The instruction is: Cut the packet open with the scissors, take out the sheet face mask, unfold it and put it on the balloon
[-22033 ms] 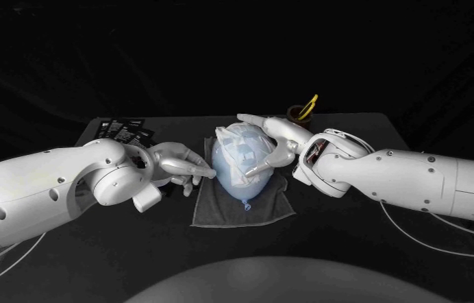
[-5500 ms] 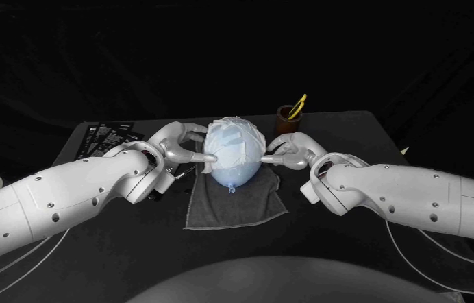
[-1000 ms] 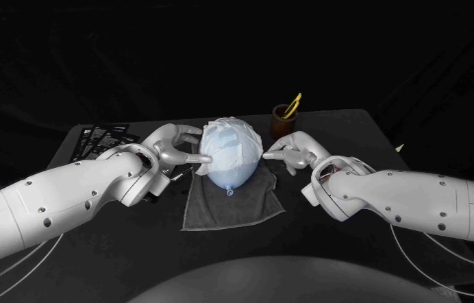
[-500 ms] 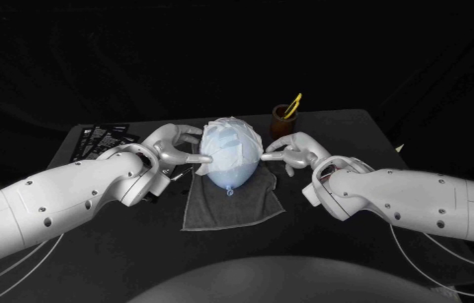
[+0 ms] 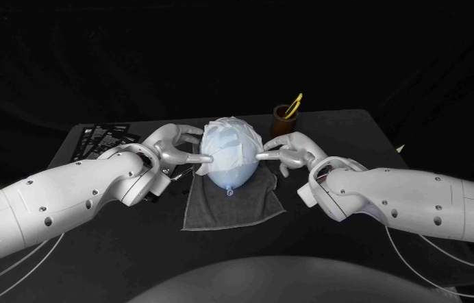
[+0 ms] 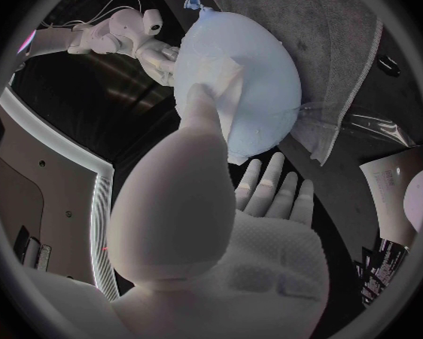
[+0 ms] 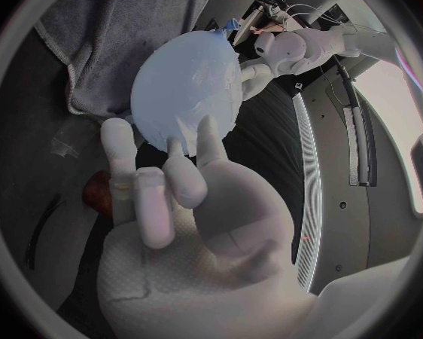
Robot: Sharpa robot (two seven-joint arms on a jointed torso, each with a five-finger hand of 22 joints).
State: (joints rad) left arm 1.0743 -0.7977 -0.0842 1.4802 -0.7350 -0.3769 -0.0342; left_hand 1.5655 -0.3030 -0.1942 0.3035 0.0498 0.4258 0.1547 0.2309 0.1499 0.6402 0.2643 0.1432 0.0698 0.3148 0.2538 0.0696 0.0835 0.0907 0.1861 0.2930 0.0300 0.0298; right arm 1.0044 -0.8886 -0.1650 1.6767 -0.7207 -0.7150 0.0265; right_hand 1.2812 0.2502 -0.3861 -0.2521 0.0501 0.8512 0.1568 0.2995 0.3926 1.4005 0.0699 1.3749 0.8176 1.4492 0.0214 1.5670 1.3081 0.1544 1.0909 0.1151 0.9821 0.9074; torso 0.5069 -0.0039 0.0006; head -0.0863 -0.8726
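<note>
A pale blue balloon (image 5: 227,162) lies on a grey towel (image 5: 233,201) with its knot toward me. The white sheet mask (image 5: 233,135) is draped over its far, upper part. My left hand (image 5: 176,149) is at the balloon's left side, with one fingertip pressing on the mask's edge (image 6: 226,90). My right hand (image 5: 290,151) is at the balloon's right side, and one finger touches it there. The other fingers of both hands are spread and hold nothing. From the two wrists the balloon (image 6: 254,68) (image 7: 188,79) shows just past each hand's own fingers (image 7: 141,181).
A brown cup (image 5: 285,118) holding the yellow-handled scissors (image 5: 293,104) stands behind my right hand. Several dark packets (image 5: 101,138) lie at the table's back left. A clear piece of wrapper (image 6: 366,128) lies beside the towel (image 6: 339,22) near my left hand.
My right hand's finger has edged slightly inward against the balloon's side. The left hand, balloon and mask have lately stayed put.
</note>
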